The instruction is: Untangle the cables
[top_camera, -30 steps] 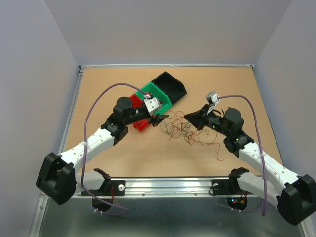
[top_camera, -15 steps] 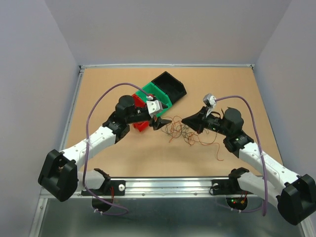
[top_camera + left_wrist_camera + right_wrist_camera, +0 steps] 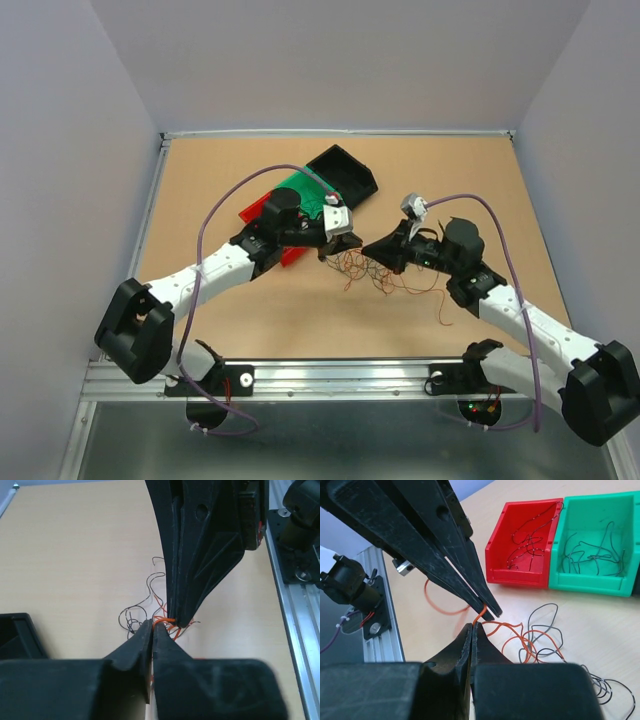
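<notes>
The cables (image 3: 385, 275) are a loose tangle of thin orange, black and dark wires on the table's middle; they also show in the right wrist view (image 3: 540, 640). My right gripper (image 3: 472, 626) is shut on an orange cable (image 3: 481, 616) at the tangle's left edge. My left gripper (image 3: 152, 625) meets it tip to tip and is shut on the same orange cable (image 3: 165, 621). From above, the left gripper (image 3: 340, 245) and the right gripper (image 3: 368, 248) almost touch. The pinched stretch between the fingertips is very short.
A red bin (image 3: 520, 545) and a green bin (image 3: 590, 545) stand side by side behind the tangle, each holding a few thin wires. A black bin (image 3: 345, 172) sits at the far end of the row. The aluminium rail (image 3: 330, 375) runs along the near edge.
My left arm has swung right, away from the bins, to the right gripper's tip, and its jaws have gone from open to shut on the orange cable. The right gripper edged left.
</notes>
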`<state>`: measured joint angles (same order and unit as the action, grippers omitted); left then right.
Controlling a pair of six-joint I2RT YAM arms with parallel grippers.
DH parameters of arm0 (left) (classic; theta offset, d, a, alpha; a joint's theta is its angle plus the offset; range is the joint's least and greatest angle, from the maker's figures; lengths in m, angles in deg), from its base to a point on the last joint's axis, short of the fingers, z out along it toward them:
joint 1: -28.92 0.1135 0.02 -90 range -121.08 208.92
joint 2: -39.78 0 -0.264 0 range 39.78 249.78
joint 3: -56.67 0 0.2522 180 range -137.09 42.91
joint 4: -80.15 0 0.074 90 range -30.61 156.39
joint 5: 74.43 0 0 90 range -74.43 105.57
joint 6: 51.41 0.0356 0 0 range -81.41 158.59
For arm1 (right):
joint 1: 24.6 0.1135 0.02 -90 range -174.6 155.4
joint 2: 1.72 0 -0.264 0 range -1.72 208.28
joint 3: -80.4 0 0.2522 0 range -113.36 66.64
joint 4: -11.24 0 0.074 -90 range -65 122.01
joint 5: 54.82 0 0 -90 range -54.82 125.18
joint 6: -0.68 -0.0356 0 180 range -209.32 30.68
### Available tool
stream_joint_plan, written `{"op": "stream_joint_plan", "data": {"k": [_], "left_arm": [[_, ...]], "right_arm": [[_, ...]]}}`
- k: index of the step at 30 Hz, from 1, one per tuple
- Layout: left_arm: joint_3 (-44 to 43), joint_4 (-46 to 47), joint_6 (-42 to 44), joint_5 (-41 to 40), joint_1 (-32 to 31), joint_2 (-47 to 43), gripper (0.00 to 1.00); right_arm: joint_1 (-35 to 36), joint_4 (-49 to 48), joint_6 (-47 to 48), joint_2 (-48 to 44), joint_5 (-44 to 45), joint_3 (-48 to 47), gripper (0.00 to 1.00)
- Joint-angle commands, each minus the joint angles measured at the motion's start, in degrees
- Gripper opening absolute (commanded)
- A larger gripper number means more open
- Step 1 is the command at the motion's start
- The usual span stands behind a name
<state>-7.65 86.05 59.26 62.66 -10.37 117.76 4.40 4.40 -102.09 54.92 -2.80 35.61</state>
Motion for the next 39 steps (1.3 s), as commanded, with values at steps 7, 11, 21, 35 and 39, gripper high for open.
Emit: {"op": "stream_joint_plan", "data": {"k": [7, 11, 21, 35, 39], "left_arm": [[-9.7, -0.8, -3.2, -9.6, -0.7, -1.3, 0.00], [-19.2, -5.3, -6.2, -10.1, -0.7, -3.1, 0.00], [-46.8, -9.3, -14.5, -18.6, -0.7, 3.7, 0.00], [-87.9, -11.9, -16.2, -43.2, 3.0, 22.1, 0.00], [-87.5, -8.1, -12.9, -49.2, 3.3, 22.9, 0.00]], "right_arm": [[1.0, -6.6, 3.1, 1.4, 1.5, 0.5, 0.62], [1.0, -9.7, 3.6, 4.3, 6.1, 1.1, 0.84], [0.9, -13.0, 2.2, 16.7, 15.1, -4.1, 0.82], [0.9, -14.6, 2.5, 22.2, 23.2, -5.3, 0.27], [0.9, -12.4, 1.9, 21.8, 26.8, -5.5, 0.13]]}}
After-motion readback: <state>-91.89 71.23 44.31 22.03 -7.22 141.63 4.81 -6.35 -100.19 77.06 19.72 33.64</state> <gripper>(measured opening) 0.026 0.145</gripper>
